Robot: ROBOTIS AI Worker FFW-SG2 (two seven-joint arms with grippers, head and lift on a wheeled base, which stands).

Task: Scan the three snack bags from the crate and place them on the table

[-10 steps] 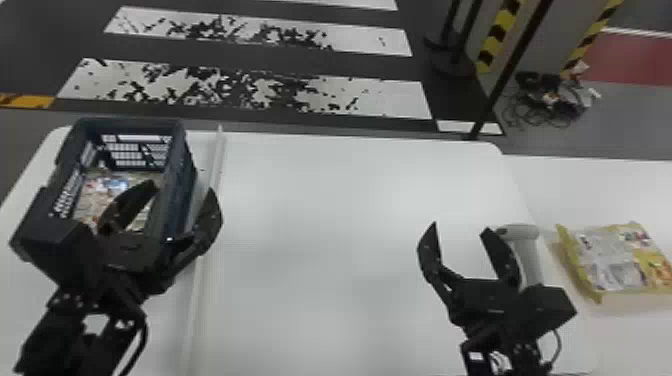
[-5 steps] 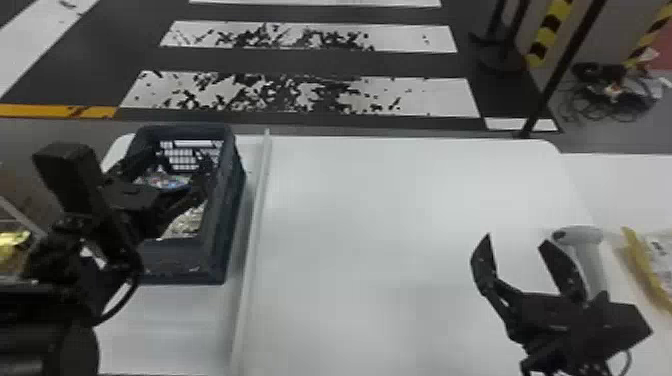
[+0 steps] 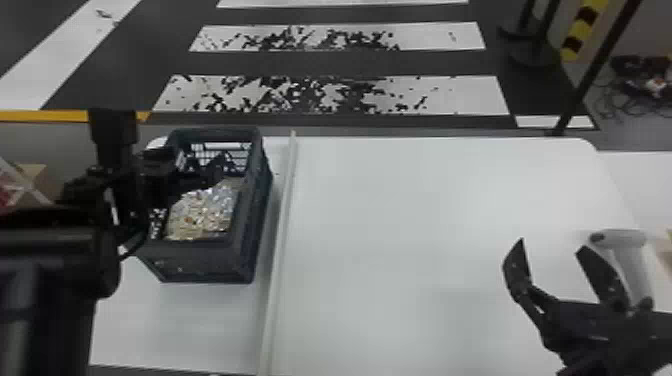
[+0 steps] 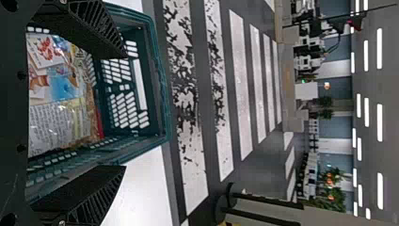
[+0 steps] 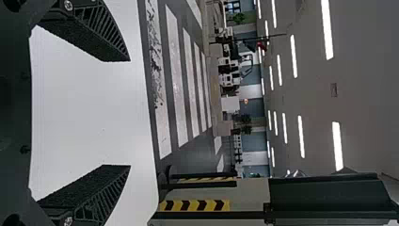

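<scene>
- Print on the shiny, multicoloured plastic snack bag (image 4: 61, 99) in left wrist view: panel is showing red, blue and orange artwork plus a block of small text, too small to read.
- That bag is lying inside the dark blue-green plastic crate (image 3: 200, 262); bag count is staying unclear from here.
- Left gripper (image 3: 215, 175) is hovering at the crate, jaws standing wide apart. In left wrist view, one finger is overlapping the crate's inside, the other its side wall; contact with the bag: cannot tell.
- Right gripper (image 3: 551, 244) is sitting above the white table (image 3: 425, 225), jaws also spread wide.
- White-grey handheld scanner (image 3: 627, 260) is lying just beside the right gripper's outer finger; cannot tell if they're touching.
- Crate walls are surrounding the bag, and the left arm is hiding part of the crate in head view.
- Long white strip (image 3: 280, 240) is running along the table between crate and right gripper.
- Yellow-edged packet (image 3: 668, 242) is poking in at head view's right edge, beyond the scanner, mostly cut off.
</scene>
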